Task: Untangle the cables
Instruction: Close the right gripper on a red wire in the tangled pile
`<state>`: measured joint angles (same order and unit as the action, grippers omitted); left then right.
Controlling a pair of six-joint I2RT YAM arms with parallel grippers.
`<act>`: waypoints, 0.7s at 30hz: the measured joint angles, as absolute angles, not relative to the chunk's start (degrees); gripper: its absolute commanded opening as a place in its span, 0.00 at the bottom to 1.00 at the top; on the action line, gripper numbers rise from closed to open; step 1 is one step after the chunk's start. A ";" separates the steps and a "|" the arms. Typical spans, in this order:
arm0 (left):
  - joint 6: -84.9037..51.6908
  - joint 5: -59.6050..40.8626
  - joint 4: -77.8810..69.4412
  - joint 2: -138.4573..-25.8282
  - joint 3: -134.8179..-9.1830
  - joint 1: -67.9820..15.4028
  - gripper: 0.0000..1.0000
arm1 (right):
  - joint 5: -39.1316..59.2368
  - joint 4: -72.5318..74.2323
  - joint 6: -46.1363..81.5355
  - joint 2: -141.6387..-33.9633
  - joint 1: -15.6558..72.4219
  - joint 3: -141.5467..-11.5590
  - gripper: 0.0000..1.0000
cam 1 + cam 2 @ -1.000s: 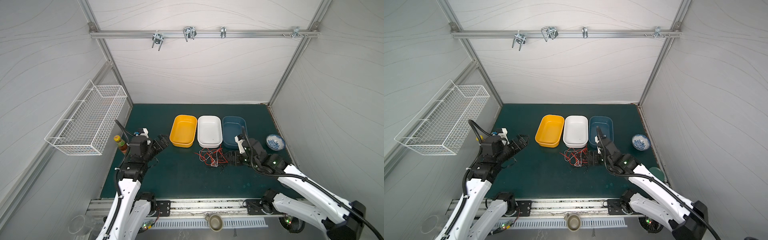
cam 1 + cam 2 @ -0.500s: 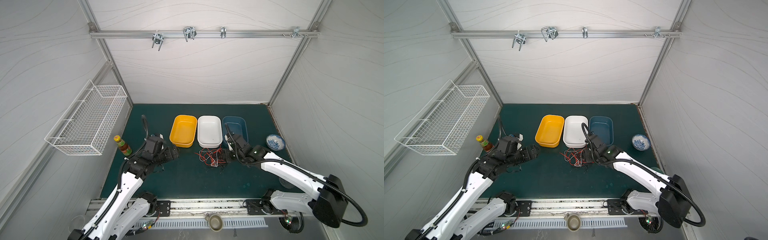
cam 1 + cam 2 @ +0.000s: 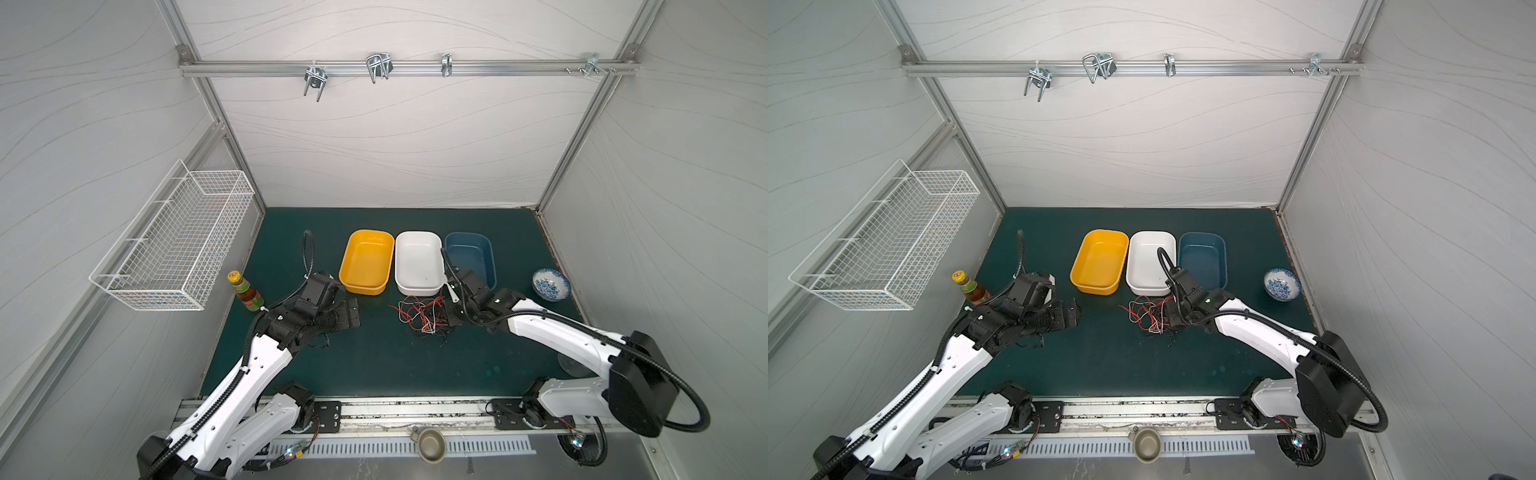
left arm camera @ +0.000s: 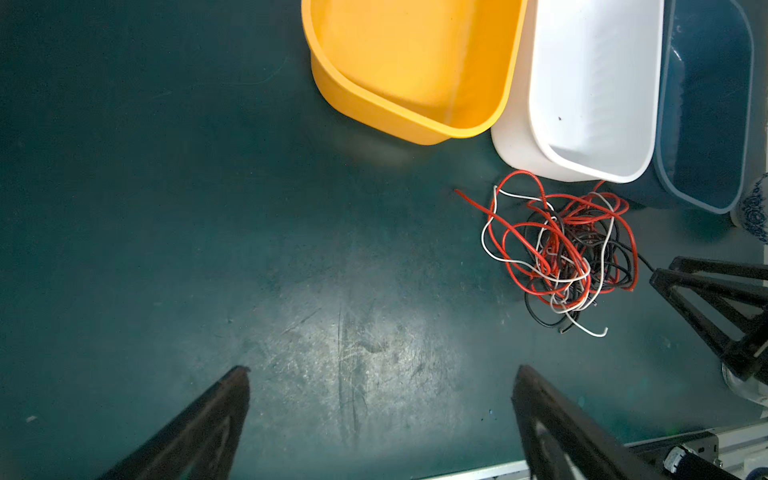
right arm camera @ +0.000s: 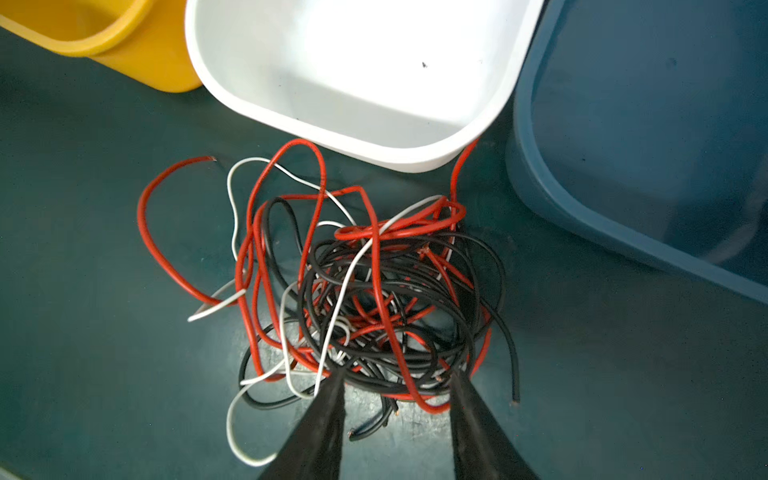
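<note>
The cables [image 3: 419, 313] [image 3: 1148, 313] are a loose tangle of thin red, black and white wires on the green mat, just in front of the white tub. My right gripper [image 5: 398, 374] [image 3: 449, 312] is low at the tangle's right edge. Its jaws stand partly closed but still apart, with black and red strands [image 5: 365, 299] lying between the fingertips. My left gripper [image 4: 382, 370] [image 3: 353, 311] is wide open over bare mat to the left of the tangle [image 4: 557, 249], with nothing between its fingers.
A yellow tub [image 3: 366, 262], a white tub [image 3: 419, 262] and a blue tub [image 3: 469, 257] stand in a row behind the cables. A blue-patterned bowl [image 3: 550, 284] sits at the right, a sauce bottle [image 3: 245, 291] at the left. A wire basket [image 3: 174, 241] hangs on the left wall.
My right gripper has moved left into the tangle's edge and its jaws have narrowed. My left arm has swung in toward the middle, still wide open.
</note>
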<state>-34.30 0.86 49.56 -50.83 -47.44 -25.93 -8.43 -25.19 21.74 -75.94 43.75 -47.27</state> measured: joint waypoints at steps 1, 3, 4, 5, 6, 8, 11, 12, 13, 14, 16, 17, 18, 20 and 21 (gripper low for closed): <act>-34.28 0.84 49.58 -51.31 -47.44 -25.91 1.00 | -8.01 -24.69 21.45 -76.77 43.35 -47.27 0.41; -34.26 0.45 49.58 -52.47 -47.44 -25.93 1.00 | -7.29 -23.86 21.10 -78.72 42.81 -47.29 0.41; -34.24 0.27 49.56 -52.97 -47.44 -25.93 1.00 | -7.09 -23.64 21.02 -79.44 42.63 -47.29 0.41; -34.24 0.08 49.58 -53.36 -47.44 -25.93 1.00 | -6.81 -23.40 20.95 -80.16 42.54 -47.29 0.41; -34.24 -0.12 49.56 -53.58 -47.44 -25.93 1.00 | -6.57 -23.16 20.91 -80.62 42.52 -47.29 0.40; -34.24 -0.38 49.56 -53.71 -47.44 -25.93 1.00 | -6.28 -22.72 20.71 -81.28 42.52 -47.31 0.38; -34.22 -0.45 49.56 -53.71 -47.44 -25.93 1.00 | -5.89 -22.37 20.08 -81.91 42.52 -47.40 0.32; -34.22 -0.47 49.56 -53.71 -47.44 -25.93 1.00 | -5.89 -22.31 19.94 -82.04 42.52 -47.42 0.28; -34.22 -0.49 49.56 -53.71 -47.44 -25.93 1.00 | -5.91 -22.28 19.57 -82.15 42.52 -47.42 0.24; -34.22 -0.67 49.52 -53.71 -47.44 -25.93 1.00 | -5.93 -22.33 19.55 -82.28 42.52 -47.48 0.21; -34.22 -0.91 49.50 -53.74 -47.44 -25.93 1.00 | -5.93 -22.33 19.40 -82.56 42.52 -47.64 0.17; -34.22 -1.04 49.50 -53.78 -47.44 -25.93 1.00 | -5.93 -22.33 19.33 -82.59 42.52 -47.70 0.16; -34.22 -1.15 49.50 -53.87 -47.44 -25.93 1.00 | -5.93 -22.33 19.22 -82.59 42.52 -47.72 0.15; -34.22 -1.45 49.50 -54.28 -47.44 -25.93 1.00 | -5.89 -22.35 18.85 -82.59 42.50 -47.79 0.12; -34.20 -1.67 49.50 -54.57 -47.44 -25.93 1.00 | -5.85 -22.35 18.61 -82.56 42.52 -47.79 0.08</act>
